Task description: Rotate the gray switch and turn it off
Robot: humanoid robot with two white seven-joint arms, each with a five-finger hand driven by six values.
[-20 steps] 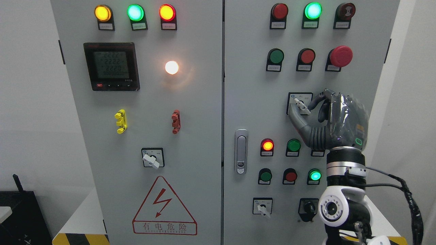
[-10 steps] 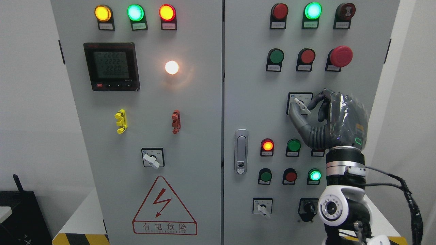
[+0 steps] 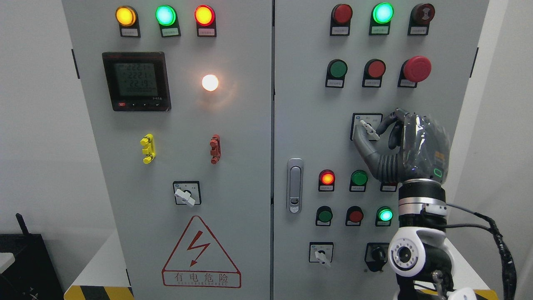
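Observation:
The gray switch [image 3: 369, 129] is a small pale lever on a square plate on the cabinet's right door, and it points up-left. My right hand [image 3: 372, 132] rises from the lower right and is shut on the lever. Its thumb [image 3: 361, 143] presses from below-left and its index finger [image 3: 385, 122] curls in from the right. The other fingers are curled behind, against the panel. The plate's right part is hidden by the hand. No left arm shows.
Red and green push buttons [image 3: 359, 178] sit just under the hand, and a red mushroom button [image 3: 417, 68] is above it. Similar rotary switches [image 3: 186, 193] [image 3: 321, 253] and a black knob [image 3: 377, 254] lie lower. A door handle [image 3: 295, 185] is to the left.
The hand stays on the lever, which keeps the same angle. The wrist joint below has stayed in place. The meter's digits changed.

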